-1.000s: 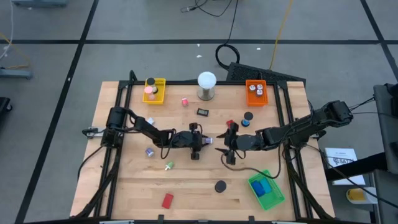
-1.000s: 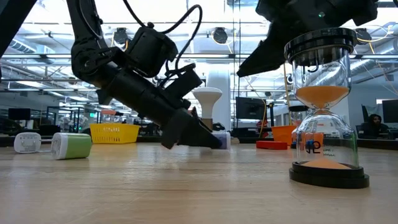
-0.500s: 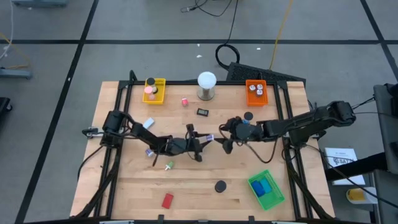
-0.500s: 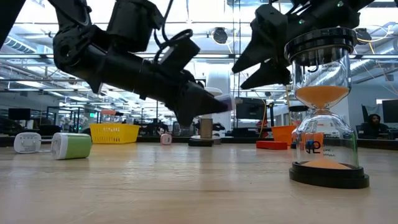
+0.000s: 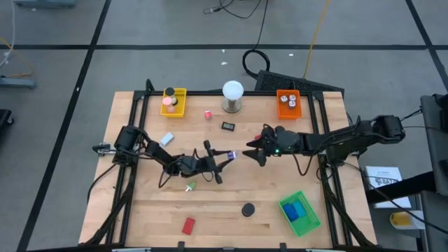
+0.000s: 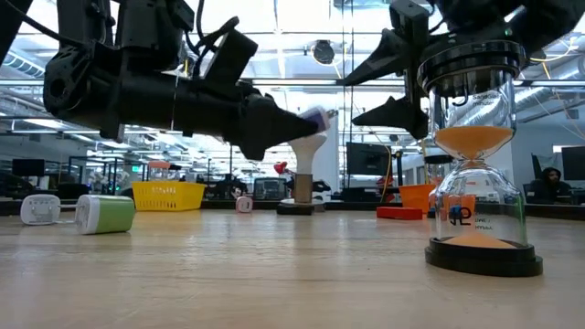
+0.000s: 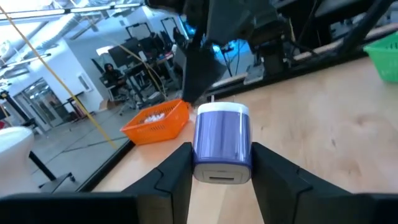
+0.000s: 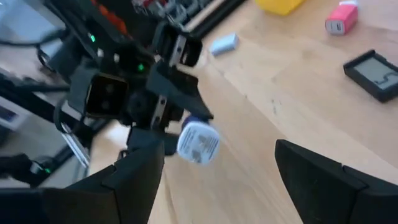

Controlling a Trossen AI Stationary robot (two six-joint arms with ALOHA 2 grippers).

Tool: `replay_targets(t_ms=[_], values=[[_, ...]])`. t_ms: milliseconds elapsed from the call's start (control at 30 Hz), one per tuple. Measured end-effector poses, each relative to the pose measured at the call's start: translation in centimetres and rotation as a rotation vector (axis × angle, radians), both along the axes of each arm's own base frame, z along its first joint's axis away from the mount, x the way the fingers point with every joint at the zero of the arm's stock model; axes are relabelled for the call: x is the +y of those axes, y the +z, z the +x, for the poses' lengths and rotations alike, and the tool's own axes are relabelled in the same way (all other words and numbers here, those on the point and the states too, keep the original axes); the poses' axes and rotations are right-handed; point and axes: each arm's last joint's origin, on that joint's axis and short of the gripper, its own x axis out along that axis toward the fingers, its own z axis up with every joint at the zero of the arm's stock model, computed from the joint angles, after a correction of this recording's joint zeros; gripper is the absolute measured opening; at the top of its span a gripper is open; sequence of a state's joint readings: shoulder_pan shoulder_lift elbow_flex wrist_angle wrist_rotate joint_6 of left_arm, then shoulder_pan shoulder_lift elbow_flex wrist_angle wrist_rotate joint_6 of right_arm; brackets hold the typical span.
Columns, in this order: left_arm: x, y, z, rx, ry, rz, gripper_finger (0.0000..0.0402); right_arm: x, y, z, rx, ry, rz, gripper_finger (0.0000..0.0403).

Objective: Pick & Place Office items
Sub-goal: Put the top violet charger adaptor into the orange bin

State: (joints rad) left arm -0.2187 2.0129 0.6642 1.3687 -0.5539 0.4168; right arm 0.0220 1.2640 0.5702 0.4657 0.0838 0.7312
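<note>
High view, frame centre: left pincer [image 5: 225,157] clamped on a purple-and-white charger [image 5: 231,155] above the worktop [image 5: 210,210], facing the wide-open, empty right pincer [image 5: 250,153]; low view adds a foreground hourglass [image 6: 475,155]; left wrist view shows the charger's [image 7: 222,142] rounded end.

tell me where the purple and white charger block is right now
The purple and white charger block sits between the left gripper's fingers, lifted off the table near its middle in the high view, facing the open right gripper close by.

Smooth pale wood table [image 5: 231,196]; glossy purple-and-white plastic charger [image 7: 222,142].
</note>
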Motion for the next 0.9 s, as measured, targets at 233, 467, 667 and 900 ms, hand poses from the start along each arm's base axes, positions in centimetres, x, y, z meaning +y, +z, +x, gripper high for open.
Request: replay_targets(t_ms=[233,467,667,900], values=[[0.0,0.4,0.0,-0.039,-0.011,-0.008,0.0144,0.0,-0.7,0.6,-0.032,0.017,0.027,0.0299],[0.0,0.4,0.1,-0.042,-0.011,-0.009,0.0136,0.2,-2.2,2.0,-0.073,0.051,0.081,0.0299],[0.0,0.4,0.1,-0.042,-0.011,-0.009,0.0147,0.2,-2.6,3.0,-0.1,0.063,0.09,0.0297],[0.0,0.4,0.1,-0.031,-0.002,0.0,0.0136,0.2,-1.7,4.0,-0.058,0.043,0.058,0.0266]])
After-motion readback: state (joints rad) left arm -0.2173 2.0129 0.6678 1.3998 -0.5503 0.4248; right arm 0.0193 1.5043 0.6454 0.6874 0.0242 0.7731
